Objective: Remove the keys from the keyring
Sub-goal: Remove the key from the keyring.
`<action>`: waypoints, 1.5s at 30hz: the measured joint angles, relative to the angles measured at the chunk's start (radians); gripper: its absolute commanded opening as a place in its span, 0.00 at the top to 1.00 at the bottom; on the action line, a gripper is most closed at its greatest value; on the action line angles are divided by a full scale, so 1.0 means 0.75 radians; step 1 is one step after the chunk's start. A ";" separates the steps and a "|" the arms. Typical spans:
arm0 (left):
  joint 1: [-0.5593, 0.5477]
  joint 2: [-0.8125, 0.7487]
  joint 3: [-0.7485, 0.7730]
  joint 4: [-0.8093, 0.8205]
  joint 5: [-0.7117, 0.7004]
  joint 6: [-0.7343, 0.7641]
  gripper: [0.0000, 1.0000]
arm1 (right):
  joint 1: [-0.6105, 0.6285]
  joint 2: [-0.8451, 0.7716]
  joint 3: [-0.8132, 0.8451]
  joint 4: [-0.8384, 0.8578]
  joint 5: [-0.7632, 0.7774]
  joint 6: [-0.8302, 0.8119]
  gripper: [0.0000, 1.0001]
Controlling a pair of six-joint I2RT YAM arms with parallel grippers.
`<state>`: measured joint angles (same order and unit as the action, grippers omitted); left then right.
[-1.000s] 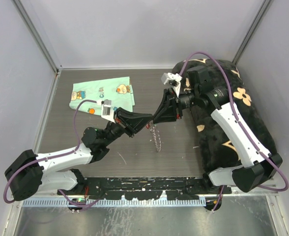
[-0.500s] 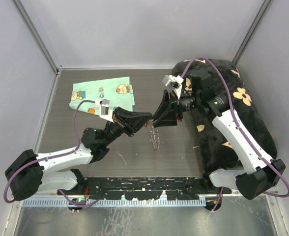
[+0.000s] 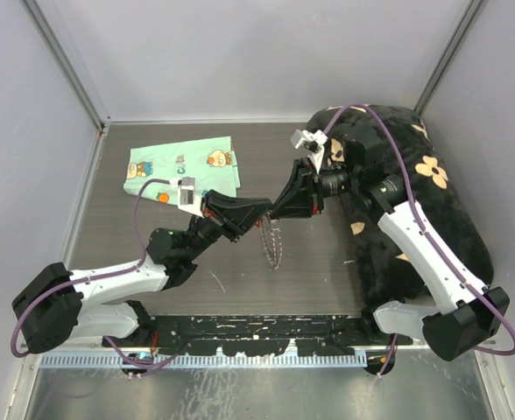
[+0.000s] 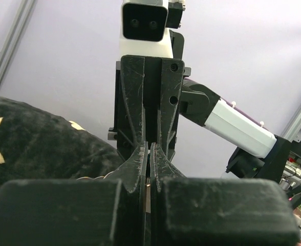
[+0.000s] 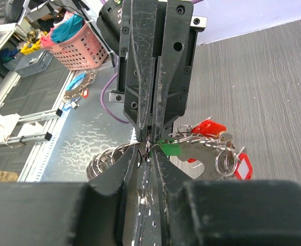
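Note:
The keyring hangs in the air between my two grippers, a silver wire loop fringed with small rings. Keys with a red head and a green head and a red tag hang on it over the table. My left gripper is shut on a thin flat silver piece, which looks like a key blade seen edge-on. My right gripper meets it tip to tip and is shut on the ring's wire. Both grippers also show in the wrist views, the left and the right.
A mint-green cartoon-print cloth lies at the back left of the table. A black cushion with tan flower shapes fills the right side under my right arm. Grey walls close in the back and both sides.
Both grippers stay shut and tip to tip. The hanging bunch has swung slightly to the left, and the right arm's elbow has shifted a little.

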<state>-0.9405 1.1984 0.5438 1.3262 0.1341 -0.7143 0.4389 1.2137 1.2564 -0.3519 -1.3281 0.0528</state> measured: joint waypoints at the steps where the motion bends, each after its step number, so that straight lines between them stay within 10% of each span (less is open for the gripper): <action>1: -0.001 0.003 0.001 0.004 -0.004 0.001 1.00 | 0.000 -0.002 -0.004 0.011 0.002 0.011 0.85; 9: -0.009 0.009 0.008 0.014 -0.013 0.007 0.99 | -0.014 -0.019 -0.017 0.052 0.010 0.047 0.99; 13: -0.012 0.008 0.007 0.011 -0.014 0.026 0.81 | -0.018 -0.022 -0.015 0.022 0.015 -0.003 0.99; 33: -0.011 -0.462 0.092 -0.919 0.215 0.534 0.64 | 0.212 0.206 0.540 -1.234 0.657 -1.135 0.99; 45: -0.027 -0.273 0.016 -0.765 0.340 0.587 0.62 | 0.315 0.323 0.609 -1.468 0.913 -1.254 0.99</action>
<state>-0.9607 0.9936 0.5560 0.7521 0.3889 -0.2741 0.6750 1.4563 1.7134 -1.4528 -0.6434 -0.8879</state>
